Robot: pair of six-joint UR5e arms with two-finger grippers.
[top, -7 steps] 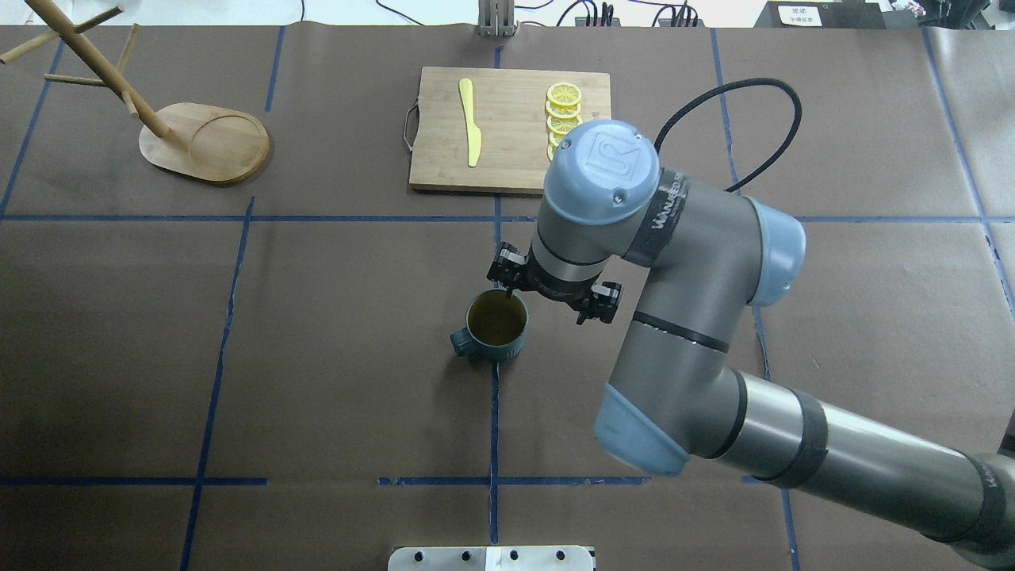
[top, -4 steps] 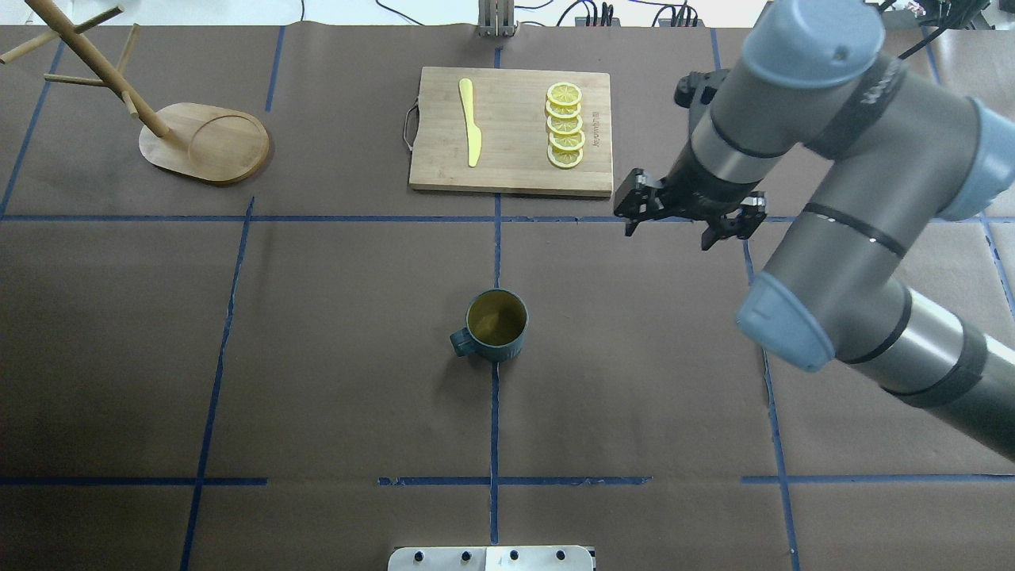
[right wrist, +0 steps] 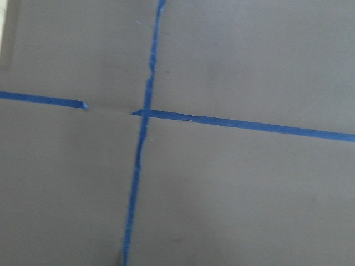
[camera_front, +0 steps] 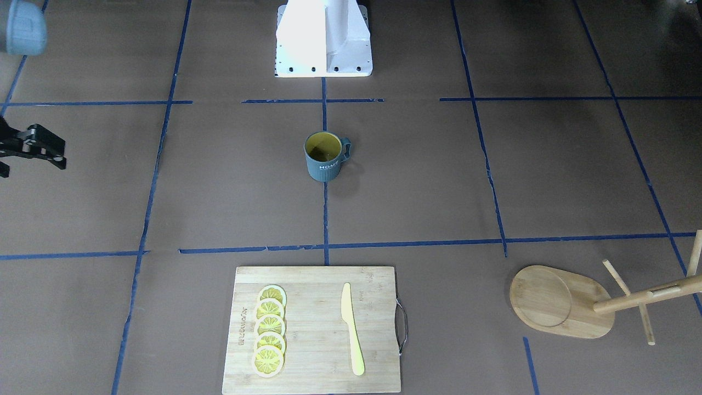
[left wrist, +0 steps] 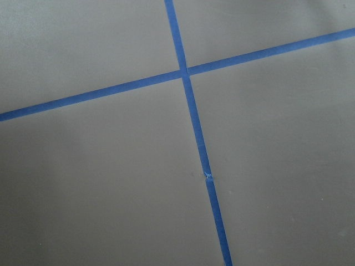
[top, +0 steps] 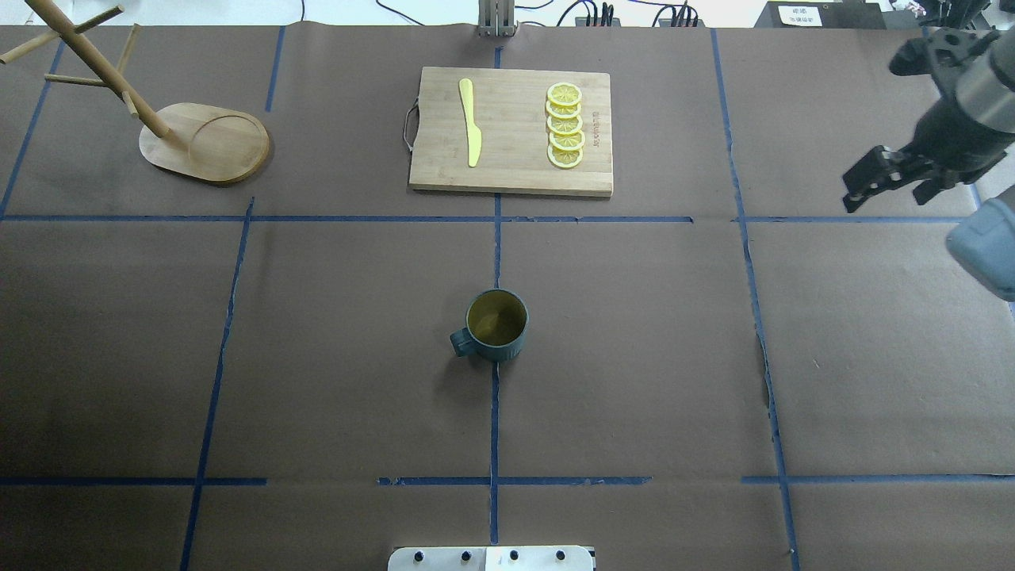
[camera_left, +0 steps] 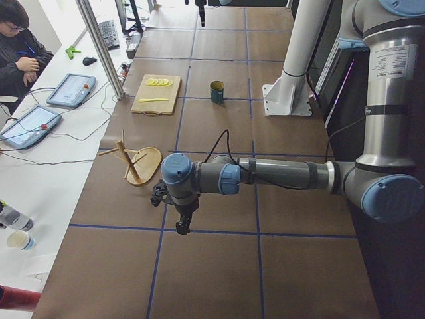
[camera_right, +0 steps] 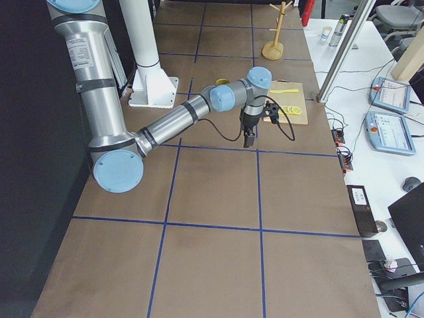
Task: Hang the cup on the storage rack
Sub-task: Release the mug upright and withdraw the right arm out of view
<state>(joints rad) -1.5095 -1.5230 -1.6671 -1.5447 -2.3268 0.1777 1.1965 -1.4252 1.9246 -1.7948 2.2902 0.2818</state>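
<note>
The dark grey-blue cup point(top: 497, 325) with a yellow inside stands upright and alone at the table's middle, its handle toward the robot's left; the front view point(camera_front: 323, 156) shows its "HOME" lettering. The bamboo storage rack point(top: 206, 143) stands at the far left, its pegs bare point(camera_front: 559, 302). My right gripper point(top: 886, 194) hangs open and empty above the far right of the table, well away from the cup point(camera_front: 30, 164). My left gripper point(camera_left: 182, 222) shows only in the exterior left view, well above the table near the rack's end; I cannot tell whether it is open.
A bamboo cutting board point(top: 511, 170) with several lemon slices point(top: 564, 125) and a yellow knife point(top: 470, 123) lies at the far middle. The robot's white base point(camera_front: 323, 38) is at the near edge. An operator point(camera_left: 20, 53) sits beyond the table's far side.
My right gripper has left the cup's rim and swung up and away to the far right. The cup has stayed in place.
</note>
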